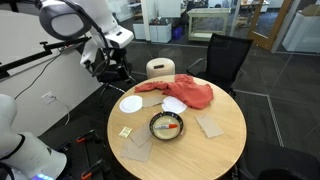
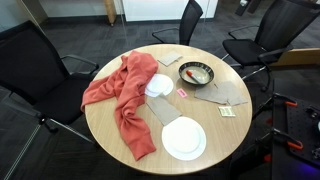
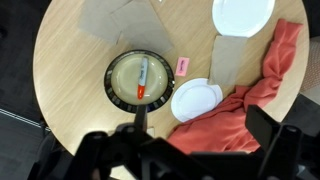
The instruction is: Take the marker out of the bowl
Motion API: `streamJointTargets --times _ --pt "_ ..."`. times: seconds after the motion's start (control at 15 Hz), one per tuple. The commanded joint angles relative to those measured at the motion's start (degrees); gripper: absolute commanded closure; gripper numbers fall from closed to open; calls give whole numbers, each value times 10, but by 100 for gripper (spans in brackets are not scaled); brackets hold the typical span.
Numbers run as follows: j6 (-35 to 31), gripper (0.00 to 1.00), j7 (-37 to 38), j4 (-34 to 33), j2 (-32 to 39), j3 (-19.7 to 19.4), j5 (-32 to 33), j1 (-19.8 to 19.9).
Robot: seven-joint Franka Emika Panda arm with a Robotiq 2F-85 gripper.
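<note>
From my seat I count one round pale wooden table point(image 3: 60, 70) and one big red cloth point(image 2: 125, 100) sprawled over one side of it. There are four flat brown card sheets as far as I can make out, the clearest a card sheet point(image 2: 226, 95) beside the bowl. Of two flat white round plates, one plate point(image 3: 243, 14) stands bare near the table's edge and the other plate point(image 3: 196, 100) touches the cloth. There is one small round shallow bowl with a dark rim and shiny pale inside point(image 3: 140, 80), one small yellow paper note point(image 1: 125, 131) and one small pink tag point(image 3: 182, 65).

The bowl sits well in from the table's edge, with bare wood on the side away from the cloth. The pink tag lies just beside its rim, and the nearer plate is close but apart from it.

In the wrist view my dark Robotiq gripper point(image 3: 187, 145) fills the bottom of the picture. Its jaws are spread wide with nothing between them. In an exterior view it hangs above and beyond the table's edge, well apart from the bowl.

One short thin red-orange marker point(image 3: 143, 78) lies inside the bowl near the middle. In the wrist view its long axis runs almost straight up the picture, red end toward the gripper, paler end pointing away
</note>
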State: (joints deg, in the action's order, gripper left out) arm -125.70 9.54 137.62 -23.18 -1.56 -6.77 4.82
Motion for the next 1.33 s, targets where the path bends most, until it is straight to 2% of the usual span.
streamJointTargets --times 0.0,0.47,0.67,0.73,1.13,1.27 --pt "-53 0 10 8 56 -6 21 16" --pt "-150 0 -11 4 188 -29 15 15" --pt "-187 0 20 -5 230 -29 25 14" --pt "-173 0 0 10 208 -30 14 12" --pt "-185 0 0 -2 233 -31 13 11" --pt "-177 0 1 -24 262 -32 9 12"
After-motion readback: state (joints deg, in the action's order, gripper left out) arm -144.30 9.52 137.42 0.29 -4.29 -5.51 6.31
